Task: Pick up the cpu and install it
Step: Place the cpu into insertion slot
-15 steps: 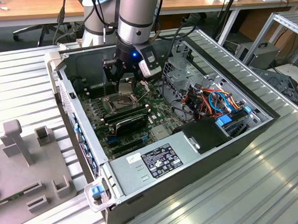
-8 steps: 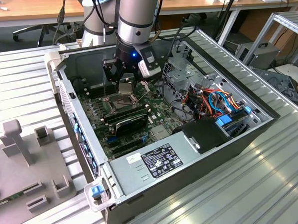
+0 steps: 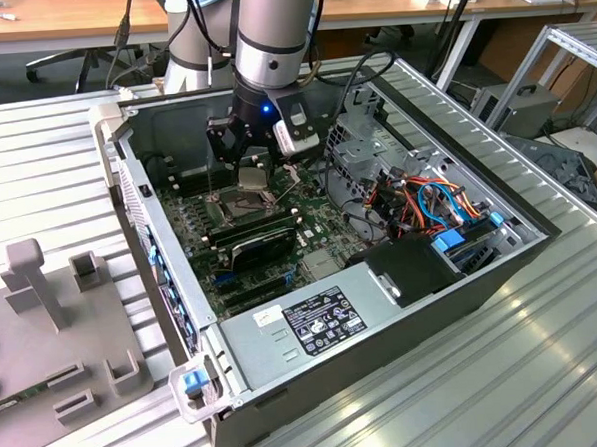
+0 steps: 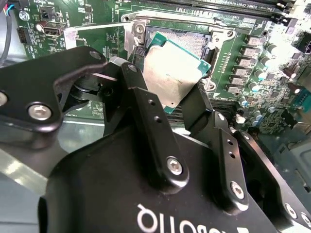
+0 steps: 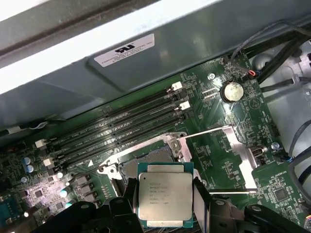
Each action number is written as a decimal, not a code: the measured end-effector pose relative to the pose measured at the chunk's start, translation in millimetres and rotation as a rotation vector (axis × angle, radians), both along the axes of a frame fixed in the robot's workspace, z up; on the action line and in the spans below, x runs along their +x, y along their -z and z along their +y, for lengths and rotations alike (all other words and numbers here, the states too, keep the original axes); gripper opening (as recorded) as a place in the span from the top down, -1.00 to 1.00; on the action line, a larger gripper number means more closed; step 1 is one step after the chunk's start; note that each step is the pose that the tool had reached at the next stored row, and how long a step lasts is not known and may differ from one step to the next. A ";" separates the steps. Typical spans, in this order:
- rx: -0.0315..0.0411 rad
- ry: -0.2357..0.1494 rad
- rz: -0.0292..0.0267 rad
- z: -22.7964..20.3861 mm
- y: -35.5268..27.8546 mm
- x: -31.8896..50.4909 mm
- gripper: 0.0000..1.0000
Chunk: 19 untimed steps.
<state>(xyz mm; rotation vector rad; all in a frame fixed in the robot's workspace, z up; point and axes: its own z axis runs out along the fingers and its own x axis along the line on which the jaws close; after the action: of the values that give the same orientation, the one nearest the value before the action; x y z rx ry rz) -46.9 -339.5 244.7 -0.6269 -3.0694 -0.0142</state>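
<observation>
The arm reaches down into an open computer case (image 3: 478,274) that lies on its side on the ribbed metal counter (image 3: 507,383).

End effector (image 4: 167,86): the two black fingers (image 4: 146,109) are pressed against opposite edges of the cpu (image 4: 174,73), pinching it between them. In the first wrist view, the end effector (image 5: 165,200) holds the cpu (image 5: 164,195) with its silver-grey metal top facing the camera.

Position of the cpu: in the exterior view, the cpu (image 3: 253,176) sits at the tip of the end effector (image 3: 251,170), over the motherboard (image 3: 323,217) and close above the socket (image 3: 239,203). In both wrist views, the chip partly overlaps the open socket (image 5: 146,158). Whether it touches the socket cannot be determined.

Socket state: the metal socket frame (image 5: 236,145) is swung open to one side, leaving the socket's contact field (image 4: 190,41) exposed.

Adjacent parts: memory slots (image 5: 121,124) run alongside the socket. A round coin cell (image 5: 232,91) sits on the board near the frame. A grey power supply (image 3: 304,323) occupies the near end of the case in the exterior view.
</observation>
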 end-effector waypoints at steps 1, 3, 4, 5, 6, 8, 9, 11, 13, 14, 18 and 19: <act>-0.0010 0.012 0.0000 0.0 0.0 0.0 -0.09; -0.0013 0.017 -0.0001 0.0 0.0 0.0 -0.09; -0.0015 0.019 -0.0001 0.0 0.0 0.0 -0.09; -0.0017 0.020 -0.0001 0.0 0.0 0.0 -0.09; -0.0020 0.024 -0.0001 0.0 0.0 0.0 -0.09; -0.0024 0.028 -0.0001 0.0 0.0 0.0 -0.09; -0.0026 0.031 -0.0001 0.0 0.1 0.0 -0.09; -0.0031 0.033 0.0000 0.0 0.0 0.0 -0.09; -0.0038 0.036 -0.0001 0.0 0.1 0.0 -0.09; -0.0042 0.037 -0.0001 0.0 0.0 0.0 -0.09; -0.0057 0.043 -0.0001 0.0 0.0 0.0 -0.09; -0.0059 0.044 -0.0001 0.0 0.0 0.0 -0.09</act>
<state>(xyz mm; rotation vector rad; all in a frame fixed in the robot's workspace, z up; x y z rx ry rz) -46.9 -339.5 244.7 -0.6951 -3.0562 -0.0054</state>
